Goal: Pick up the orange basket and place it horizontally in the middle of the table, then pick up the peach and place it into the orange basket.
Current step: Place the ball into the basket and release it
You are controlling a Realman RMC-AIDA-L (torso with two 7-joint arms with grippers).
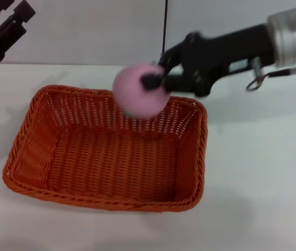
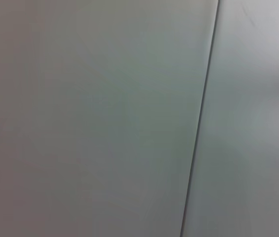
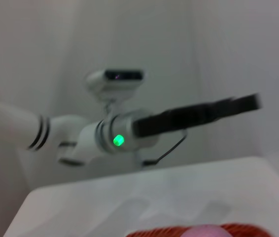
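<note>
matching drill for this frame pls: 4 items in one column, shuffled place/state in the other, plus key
Items:
1. peach
2. orange basket
3. right pincer
4. left pincer

States:
A. raised at the far left corner, holding nothing
B. sitting on the white table, nothing inside
C. shut on the fruit, reaching in from the right
D. held in the air over the basket's far rim

Pairs: 1-D, 2-B, 3-C, 4-A
</note>
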